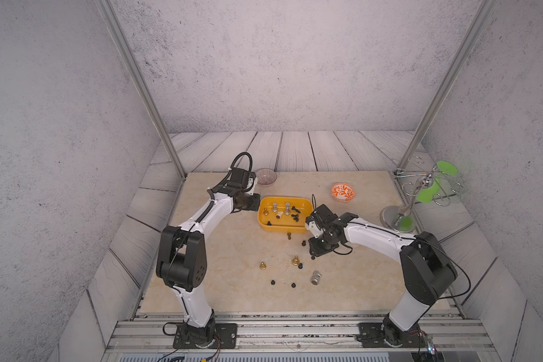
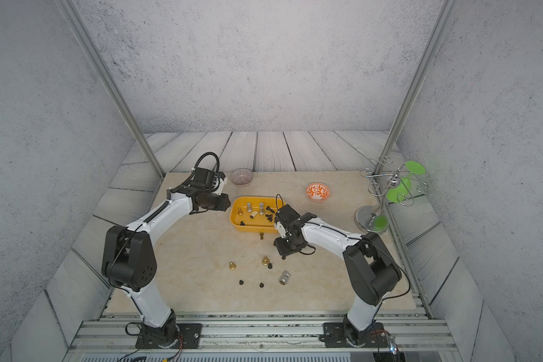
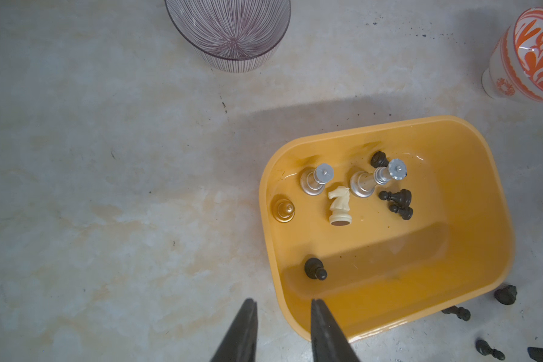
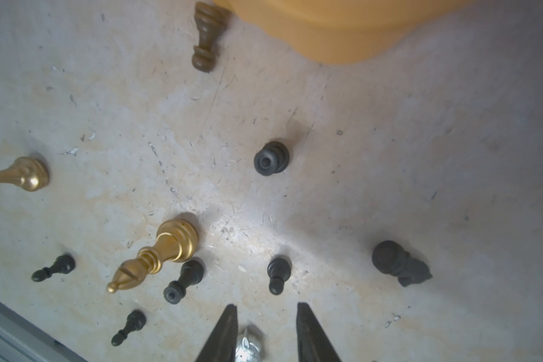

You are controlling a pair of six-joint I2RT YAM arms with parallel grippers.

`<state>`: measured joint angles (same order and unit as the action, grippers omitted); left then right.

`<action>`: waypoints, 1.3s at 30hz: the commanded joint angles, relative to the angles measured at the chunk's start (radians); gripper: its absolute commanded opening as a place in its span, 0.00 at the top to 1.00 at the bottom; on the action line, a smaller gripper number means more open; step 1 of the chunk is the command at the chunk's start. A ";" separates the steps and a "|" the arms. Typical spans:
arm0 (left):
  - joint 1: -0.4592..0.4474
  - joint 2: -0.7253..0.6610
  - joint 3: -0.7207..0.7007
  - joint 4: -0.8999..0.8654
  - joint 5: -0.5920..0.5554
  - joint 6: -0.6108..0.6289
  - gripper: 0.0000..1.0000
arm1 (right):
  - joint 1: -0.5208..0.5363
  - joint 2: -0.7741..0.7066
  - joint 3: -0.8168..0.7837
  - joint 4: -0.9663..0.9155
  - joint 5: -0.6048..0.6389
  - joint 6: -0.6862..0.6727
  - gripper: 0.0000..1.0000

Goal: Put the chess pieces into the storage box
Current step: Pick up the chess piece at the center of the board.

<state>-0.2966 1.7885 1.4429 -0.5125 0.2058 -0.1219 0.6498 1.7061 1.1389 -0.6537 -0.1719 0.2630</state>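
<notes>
The yellow-orange storage box point(image 1: 284, 198) point(image 3: 389, 123) holds two upright silver chess pieces point(image 3: 362, 185), a cream knight point(image 3: 339, 205) on its side, a gold pawn point(image 3: 284, 210) and several black ones. My left gripper point(image 3: 283, 301) point(image 1: 254, 202) hangs open and empty over the box's left corner. Loose on the table in front lie two gold pieces point(image 1: 295, 260) point(image 4: 163, 247), a silver one point(image 1: 316, 277), a brown pawn point(image 4: 206, 37) and several black pawns point(image 4: 278, 272). My right gripper point(image 4: 265, 304) point(image 1: 315, 249) hovers open above them, the silver piece point(image 4: 248, 344) showing below its jaws.
A ribbed glass bowl point(image 1: 266, 177) stands behind the left wrist. An orange-and-white bowl point(image 1: 343, 191) sits behind the box to the right. A metal stand with green parts point(image 1: 420, 191) occupies the right edge. Metal frame posts rise at both back corners.
</notes>
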 commanded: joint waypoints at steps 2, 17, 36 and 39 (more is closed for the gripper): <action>0.008 -0.033 -0.009 0.005 0.014 -0.009 0.67 | 0.012 0.051 0.028 -0.006 0.029 0.023 0.67; 0.008 -0.023 -0.006 0.001 0.037 -0.015 0.67 | 0.023 0.116 0.024 0.022 0.042 0.041 0.74; 0.008 -0.031 -0.008 -0.011 0.032 -0.008 0.67 | 0.024 0.107 0.005 0.010 0.058 0.046 0.91; 0.008 -0.034 -0.008 -0.011 0.032 -0.008 0.67 | 0.022 0.085 0.015 -0.006 0.063 0.043 0.91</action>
<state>-0.2966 1.7882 1.4418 -0.5148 0.2333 -0.1333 0.6685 1.7943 1.1454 -0.6308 -0.1280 0.3035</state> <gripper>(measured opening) 0.330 0.107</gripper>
